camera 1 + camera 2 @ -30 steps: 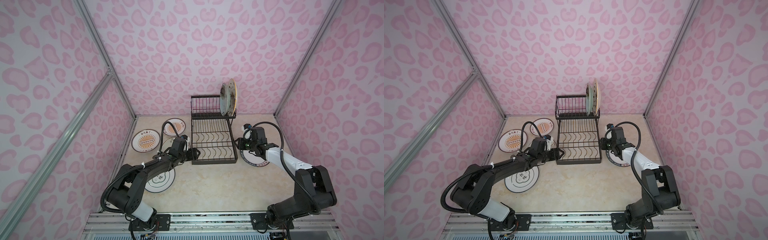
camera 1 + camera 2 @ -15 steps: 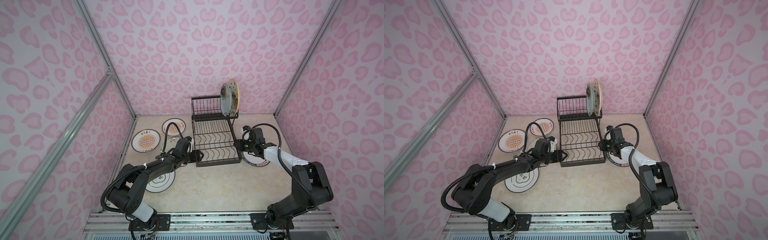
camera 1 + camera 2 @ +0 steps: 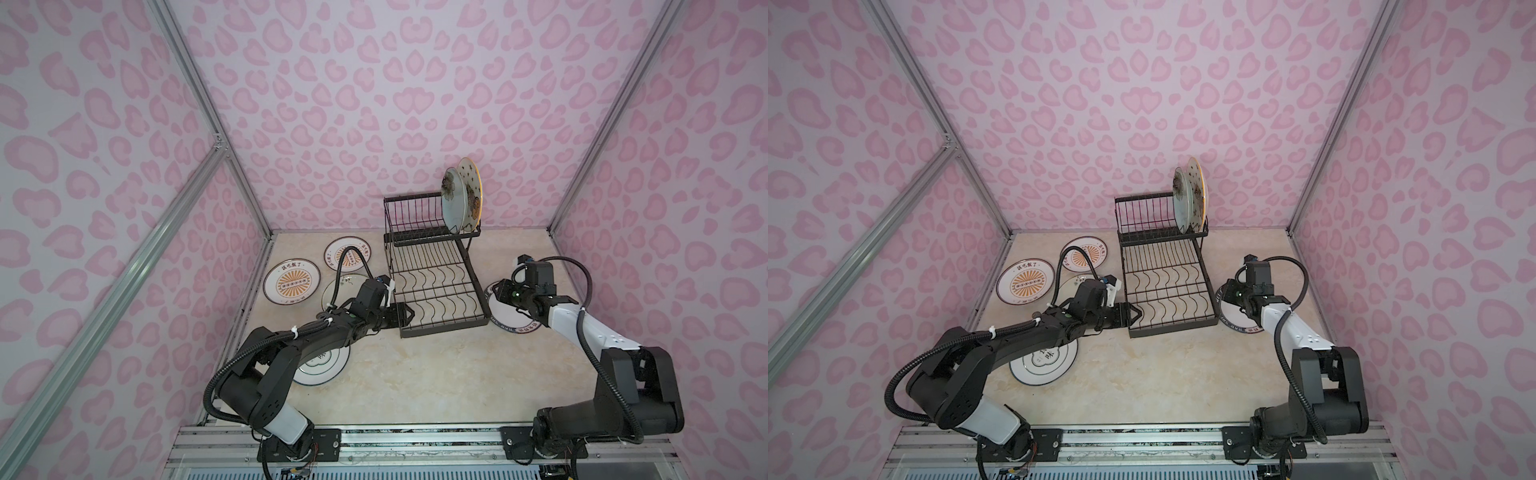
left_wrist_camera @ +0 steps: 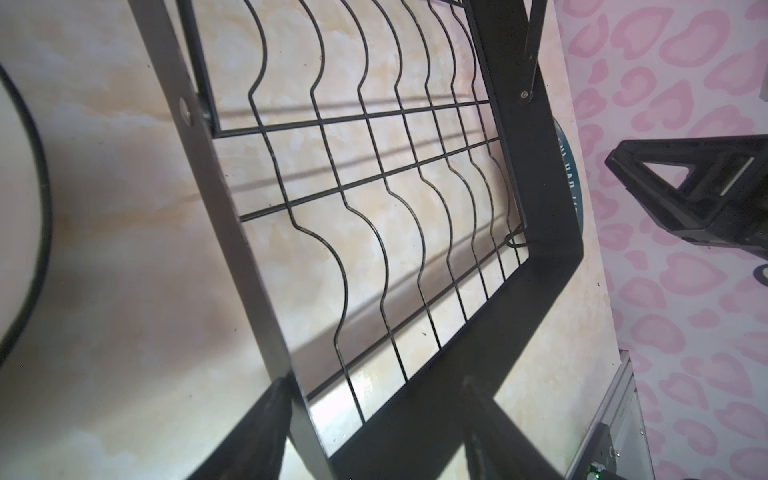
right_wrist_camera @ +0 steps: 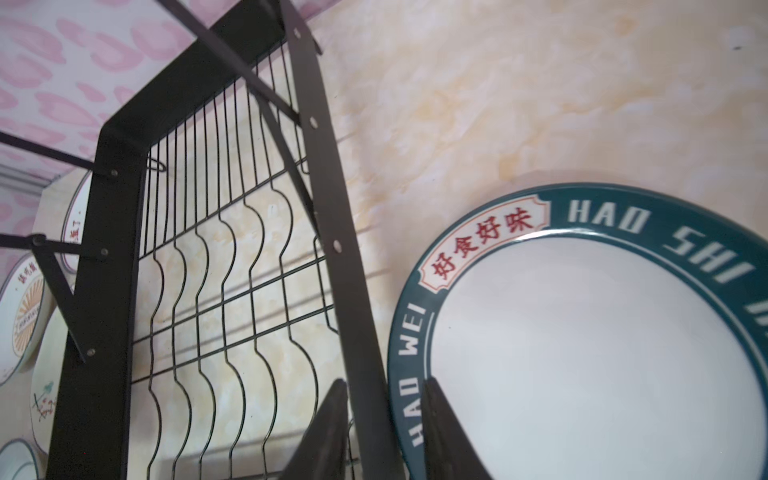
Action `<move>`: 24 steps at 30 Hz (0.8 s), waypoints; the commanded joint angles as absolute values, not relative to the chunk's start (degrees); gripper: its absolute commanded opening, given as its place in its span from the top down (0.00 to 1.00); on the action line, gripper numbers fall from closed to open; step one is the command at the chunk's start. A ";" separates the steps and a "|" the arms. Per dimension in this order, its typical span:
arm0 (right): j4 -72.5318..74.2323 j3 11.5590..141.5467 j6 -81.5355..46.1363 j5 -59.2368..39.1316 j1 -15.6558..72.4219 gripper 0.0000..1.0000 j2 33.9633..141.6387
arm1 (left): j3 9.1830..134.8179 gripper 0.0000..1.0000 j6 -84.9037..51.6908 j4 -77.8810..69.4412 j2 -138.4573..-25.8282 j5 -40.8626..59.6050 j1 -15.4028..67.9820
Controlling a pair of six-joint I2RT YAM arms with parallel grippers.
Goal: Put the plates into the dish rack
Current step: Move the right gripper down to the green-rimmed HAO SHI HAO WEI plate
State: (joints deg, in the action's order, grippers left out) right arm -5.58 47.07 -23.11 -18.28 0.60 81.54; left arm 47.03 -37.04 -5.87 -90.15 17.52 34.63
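The black dish rack (image 3: 444, 329) (image 3: 1173, 331) stands mid-table, skewed. A teal flower plate (image 3: 452, 201) and a star-and-cat plate (image 3: 472, 195) stand upright in its raised basket. My left gripper (image 3: 409, 313) (image 4: 372, 376) holds the rack's near left corner, one finger against each bar. My right gripper (image 3: 496, 296) (image 5: 386, 380) is open and narrow, clear of the rack's right bar and above the navy-lettered plate (image 5: 582, 353) (image 3: 517, 330), which lies flat beside the rack.
Two orange-sunburst plates (image 3: 291, 282) (image 3: 347, 252) lie flat left of the rack. A cream plate (image 3: 338, 291) and a green-ringed plate (image 3: 320, 368) lie partly under my left arm. Pink walls (image 3: 124, 249) close in on three sides. A metal rail (image 3: 415, 440) runs along the front.
The rack's near end has slid right toward the navy-lettered plate, turning the rack askew. My left gripper moved right with that corner. The right jaws have narrowed a little and moved right, away from the bar.
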 commanded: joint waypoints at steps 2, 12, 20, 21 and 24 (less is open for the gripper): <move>-5.02 45.65 -24.23 -20.07 -2.56 0.69 79.89 | 47.80 0.34 -37.57 -10.14 -90.35 19.00 35.28; -1.85 39.38 -28.20 -24.21 -12.94 0.70 75.87 | 46.85 0.33 -38.25 -11.27 -88.31 16.69 35.85; -2.07 36.14 -27.40 -27.44 -21.81 0.69 75.19 | 48.11 0.32 -36.12 -6.94 -86.21 14.16 35.86; -2.50 36.04 -26.92 -27.76 -22.88 0.69 75.29 | 48.07 0.31 -36.12 -6.86 -85.87 13.75 35.81; -3.54 35.74 -25.85 -28.29 -25.05 0.68 75.91 | 48.12 0.31 -35.78 -6.03 -85.37 12.79 35.82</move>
